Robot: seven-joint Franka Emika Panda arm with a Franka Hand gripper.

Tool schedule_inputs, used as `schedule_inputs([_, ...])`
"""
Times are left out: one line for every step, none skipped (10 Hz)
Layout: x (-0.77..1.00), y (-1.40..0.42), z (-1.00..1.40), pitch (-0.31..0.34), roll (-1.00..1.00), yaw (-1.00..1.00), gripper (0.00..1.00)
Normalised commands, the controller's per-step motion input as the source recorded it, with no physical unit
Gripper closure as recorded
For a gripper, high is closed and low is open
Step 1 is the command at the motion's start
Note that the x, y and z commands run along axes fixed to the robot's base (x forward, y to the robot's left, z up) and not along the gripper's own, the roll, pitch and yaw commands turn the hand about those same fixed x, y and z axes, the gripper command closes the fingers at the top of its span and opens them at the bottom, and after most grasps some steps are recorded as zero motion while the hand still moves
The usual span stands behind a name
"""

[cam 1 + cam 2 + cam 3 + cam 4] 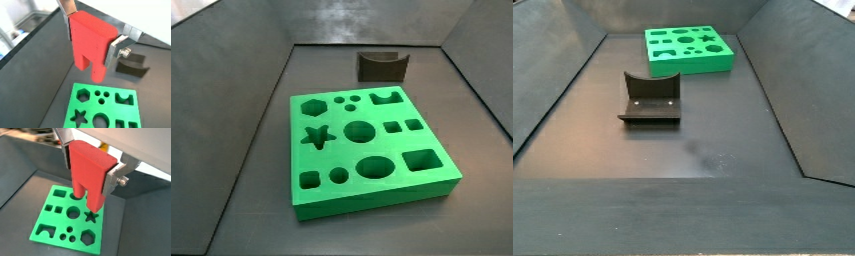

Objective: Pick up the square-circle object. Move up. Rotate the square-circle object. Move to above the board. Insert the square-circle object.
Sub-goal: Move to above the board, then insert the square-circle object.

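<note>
Green board [67,220] fills my wrist views, flat on the dark floor, nothing lying on it. The grey holder [131,65] sits just beyond it, empty and clear of my path, I judge. My gripper [92,168] hangs above the board, out of both side views, pinching the red square-circle object [89,172]. Risk: with so many cut-outs, a small misalignment jams it.

Dark grey floor [714,140], sloped grey walls [225,60].
</note>
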Motion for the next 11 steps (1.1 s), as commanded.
schedule_inputs([0.07, -0.12, 0.0, 0.03, 0.07, 1.0, 1.0])
schedule_inputs([0.08, -0.09, 0.0, 0.04, 0.08, 1.0, 1.0])
schedule_inputs([0.08, -0.08, 0.0, 0.046, 0.1, 1.0, 1.0])
schedule_inputs([0.07, -0.05, 0.01, 0.044, 0.1, 0.56, 1.0])
schedule_inputs([0.06, -0.03, 0.01, 0.043, 0.1, 0.32, 1.0])
schedule_inputs([-0.11, -0.62, -0.55, -0.313, 0.12, 0.52, 1.0])
schedule_inputs([-0.09, -0.62, -0.54, -0.313, 0.08, 0.56, 1.0])
schedule_inputs([0.0, -0.51, -0.47, -0.221, 0.0, 0.63, 1.0])
schedule_inputs([0.0, -0.43, -0.49, -0.216, 0.0, 0.7, 1.0])
schedule_inputs([0.0, -0.54, -0.59, -0.281, 0.05, 0.65, 1.0])
schedule_inputs([0.0, -0.38, -0.53, -0.264, 0.19, 0.63, 1.0])
